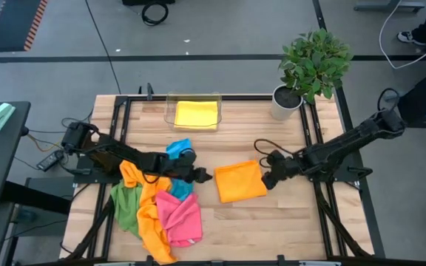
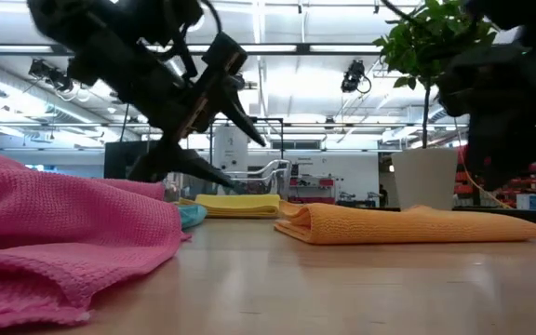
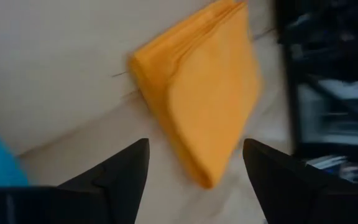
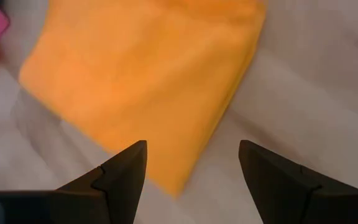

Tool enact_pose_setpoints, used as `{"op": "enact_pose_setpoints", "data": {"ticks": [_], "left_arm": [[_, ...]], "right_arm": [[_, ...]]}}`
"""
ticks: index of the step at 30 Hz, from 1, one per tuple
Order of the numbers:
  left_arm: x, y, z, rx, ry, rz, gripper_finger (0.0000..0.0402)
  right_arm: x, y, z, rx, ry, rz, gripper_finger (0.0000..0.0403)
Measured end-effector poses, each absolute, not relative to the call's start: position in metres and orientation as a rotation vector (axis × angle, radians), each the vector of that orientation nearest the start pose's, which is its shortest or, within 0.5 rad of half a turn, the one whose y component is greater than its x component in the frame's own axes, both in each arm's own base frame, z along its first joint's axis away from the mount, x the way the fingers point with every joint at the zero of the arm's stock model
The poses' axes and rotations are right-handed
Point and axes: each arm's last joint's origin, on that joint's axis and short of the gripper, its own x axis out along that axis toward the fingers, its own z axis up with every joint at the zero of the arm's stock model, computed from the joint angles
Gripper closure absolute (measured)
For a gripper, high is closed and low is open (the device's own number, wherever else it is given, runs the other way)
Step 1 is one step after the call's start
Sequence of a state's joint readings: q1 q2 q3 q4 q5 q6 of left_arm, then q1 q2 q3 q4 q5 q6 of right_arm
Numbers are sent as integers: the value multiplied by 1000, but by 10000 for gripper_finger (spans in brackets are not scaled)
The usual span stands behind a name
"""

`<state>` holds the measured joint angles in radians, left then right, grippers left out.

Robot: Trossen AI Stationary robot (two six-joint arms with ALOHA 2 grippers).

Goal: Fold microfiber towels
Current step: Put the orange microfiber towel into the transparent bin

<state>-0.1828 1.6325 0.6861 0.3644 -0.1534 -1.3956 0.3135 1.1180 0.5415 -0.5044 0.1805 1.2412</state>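
A folded orange towel [image 1: 241, 181] lies flat on the wooden table, right of centre; the low view shows it as a flat stack [image 2: 408, 223]. My left gripper [image 1: 204, 176] hovers open just left of it, its fingers [image 3: 129, 165] apart and pointing at the towel [image 3: 197, 93]. My right gripper [image 1: 270, 177] stands open above the towel's right edge [image 4: 148, 81]. A heap of loose towels lies at the near left: green [image 1: 126, 203], orange [image 1: 150, 218], pink [image 1: 180, 218] and blue [image 1: 177, 150].
A clear tray [image 1: 170, 111] at the far edge holds a folded yellow towel [image 1: 196, 114]. A potted plant [image 1: 313, 63] stands at the far right corner. Bare wood shows in front of the folded orange towel and along the table's right side.
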Motion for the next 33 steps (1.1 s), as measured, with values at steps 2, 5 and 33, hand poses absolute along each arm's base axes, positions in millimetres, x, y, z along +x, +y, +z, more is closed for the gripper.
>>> {"op": "enact_pose_setpoints", "data": {"ticks": [2,5,33], "left_arm": [[304,-53,144,-1265,477,372,140],[311,-58,135,-1230,499,389,145],[385,-59,103,-1023,649,583,185]], "right_arm": [[181,44,171,864,943,-540,141],[181,32,164,879,948,-540,141],[187,8,111,903,745,-470,141]]}}
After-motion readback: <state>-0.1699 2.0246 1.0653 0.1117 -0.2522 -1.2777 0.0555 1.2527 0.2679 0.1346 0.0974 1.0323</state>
